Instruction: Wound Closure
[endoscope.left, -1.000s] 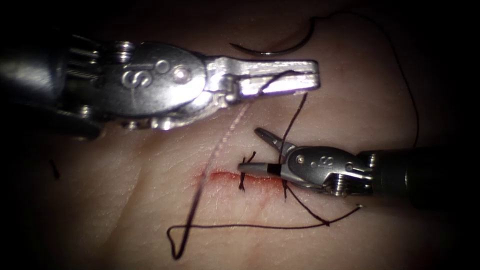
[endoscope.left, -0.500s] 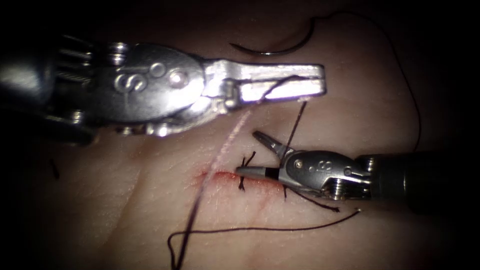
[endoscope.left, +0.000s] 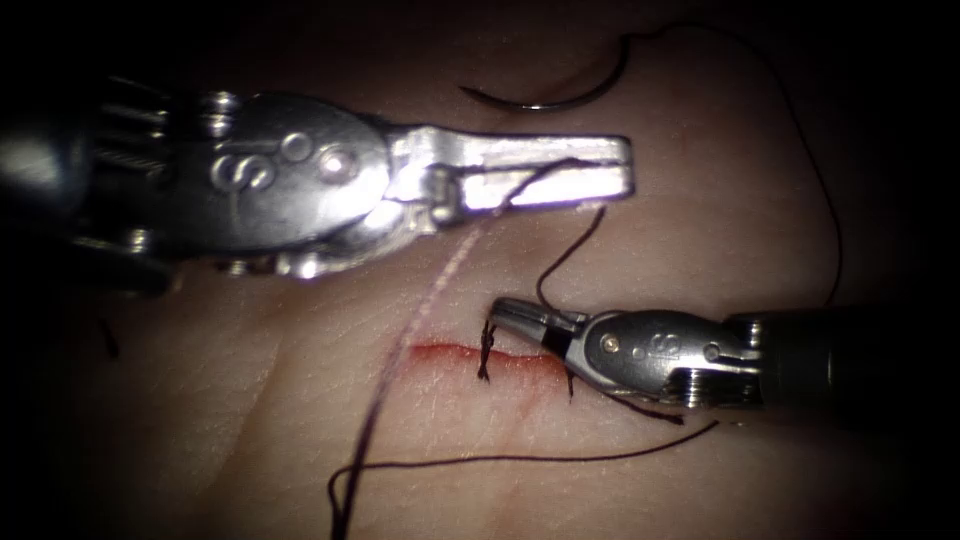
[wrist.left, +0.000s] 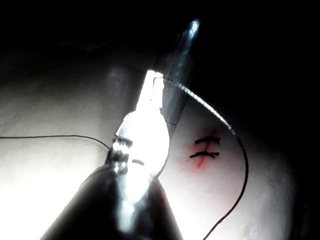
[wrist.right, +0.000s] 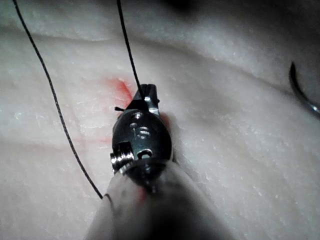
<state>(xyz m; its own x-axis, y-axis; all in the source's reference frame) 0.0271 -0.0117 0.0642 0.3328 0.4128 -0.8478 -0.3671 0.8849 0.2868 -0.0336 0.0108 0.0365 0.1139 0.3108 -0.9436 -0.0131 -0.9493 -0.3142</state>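
My left tool hovers above the cut, its jaws shut on the thread. From there the thread curves down into my right tool, which comes in from the right; its jaws are shut on the thread just above the left stitch. A second stitch sits further right along the cut. The curved needle lies loose on the tissue beyond the left tool, held by neither tool and not in the tissue. In the right wrist view the thread runs into the right tool.
A long thread loop lies on the tissue in front of the cut. More thread runs from the needle's tail round the right side. A short cut end lies far left. Red fluid lines the cut. The needle lies off to the side.
The right tool's jaws, open earlier, have shut on the thread. The strand between the tools went from straight to curved. The left tool drifted a little left.
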